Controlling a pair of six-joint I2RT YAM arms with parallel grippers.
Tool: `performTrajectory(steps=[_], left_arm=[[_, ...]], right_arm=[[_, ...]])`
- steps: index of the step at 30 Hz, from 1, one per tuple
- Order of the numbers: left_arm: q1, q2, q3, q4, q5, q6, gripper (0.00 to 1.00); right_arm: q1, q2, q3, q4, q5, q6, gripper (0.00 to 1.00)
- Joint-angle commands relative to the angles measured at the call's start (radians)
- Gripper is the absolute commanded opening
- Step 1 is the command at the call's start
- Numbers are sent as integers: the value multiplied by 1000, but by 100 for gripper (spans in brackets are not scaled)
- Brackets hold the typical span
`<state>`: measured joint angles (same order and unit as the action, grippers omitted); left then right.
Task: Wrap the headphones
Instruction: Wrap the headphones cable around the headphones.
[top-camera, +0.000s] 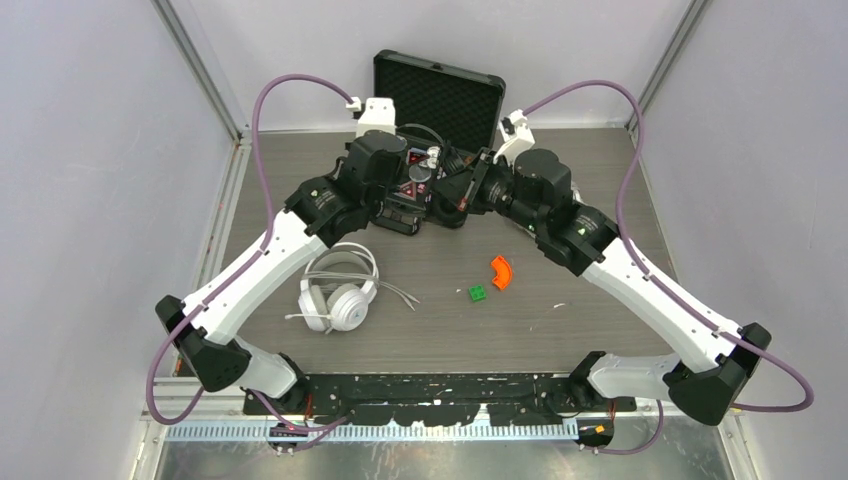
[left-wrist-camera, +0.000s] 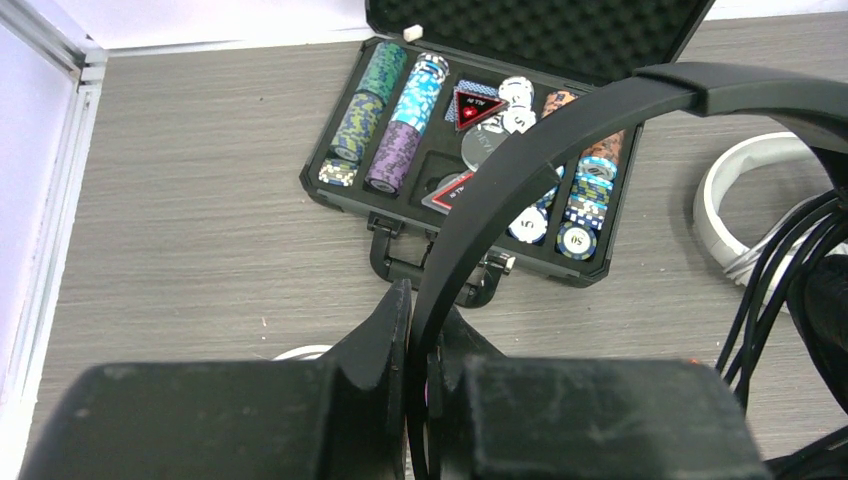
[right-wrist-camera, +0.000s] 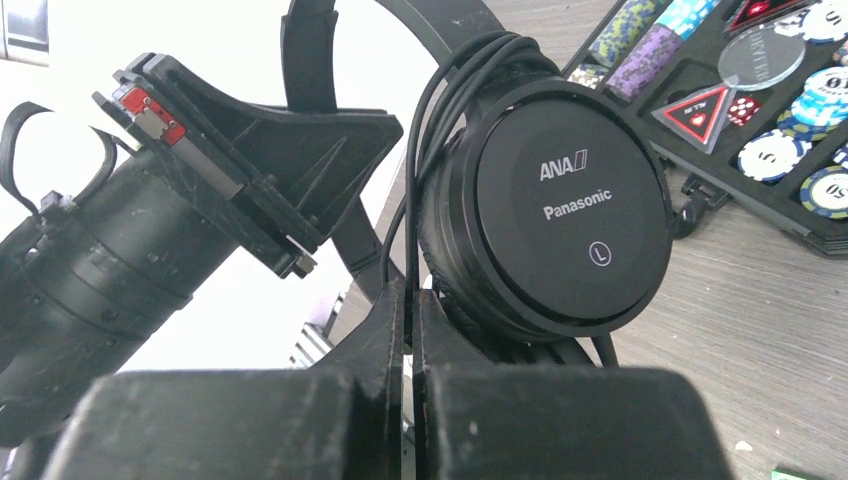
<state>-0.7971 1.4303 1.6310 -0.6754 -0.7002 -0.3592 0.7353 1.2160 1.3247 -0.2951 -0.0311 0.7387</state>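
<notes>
The black headphones (top-camera: 447, 186) hang above the table between my two grippers. My left gripper (left-wrist-camera: 422, 305) is shut on their thin black headband (left-wrist-camera: 560, 125). My right gripper (right-wrist-camera: 410, 290) is shut on the thin black cable (right-wrist-camera: 440, 90), which runs in several loops behind the earcup (right-wrist-camera: 570, 205) marked Panasonic and L. A white pair of headphones (top-camera: 338, 300) lies on the table under my left arm, its pale cable trailing to the right. Another white headband (left-wrist-camera: 735, 185) shows at the right of the left wrist view.
An open black case (top-camera: 440, 95) of poker chips (left-wrist-camera: 400, 100) lies at the back, just beyond and beneath the grippers. A green block (top-camera: 479, 294) and an orange curved piece (top-camera: 500, 271) sit mid-table. Metal frame rails (top-camera: 235, 150) line the sides.
</notes>
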Motion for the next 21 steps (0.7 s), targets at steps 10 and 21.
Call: performTrajectory(steps=[10, 21], left_arm=[[1, -17, 81, 21, 29, -103, 0], [18, -8, 76, 8, 9, -95, 0]], right_arm=[[56, -3, -108, 157, 238, -60, 5], [61, -98, -82, 66, 239, -88, 27]])
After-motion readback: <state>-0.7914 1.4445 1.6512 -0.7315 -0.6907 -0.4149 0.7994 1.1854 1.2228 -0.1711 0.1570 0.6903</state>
